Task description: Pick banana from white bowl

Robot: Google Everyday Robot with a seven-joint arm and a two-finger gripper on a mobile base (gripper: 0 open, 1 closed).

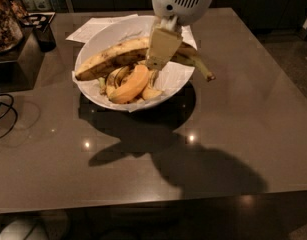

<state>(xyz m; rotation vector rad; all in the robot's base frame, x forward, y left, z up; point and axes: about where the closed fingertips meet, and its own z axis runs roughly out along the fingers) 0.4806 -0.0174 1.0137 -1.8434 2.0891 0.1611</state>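
The banana (pixel 110 58), long and yellow with brown streaks, lies across the white bowl (pixel 100 36), its dark-tipped stem sticking out past the bowl's right rim. My gripper (pixel 160 51) comes down from above the bowl's middle and is shut on the banana's right half; one cream finger (pixel 163 46) covers it there. The banana sits slightly raised above the other fruit. An orange fruit piece (pixel 130 84) and other banana pieces lie beneath it in the bowl.
The bowl stands at the back of a dark glossy table (pixel 233 134). White paper sheets (pixel 90 28) lie behind the bowl. A dark box (pixel 23 56) with clutter stands at the left edge, and a black cable (pixel 3 116) loops beside it.
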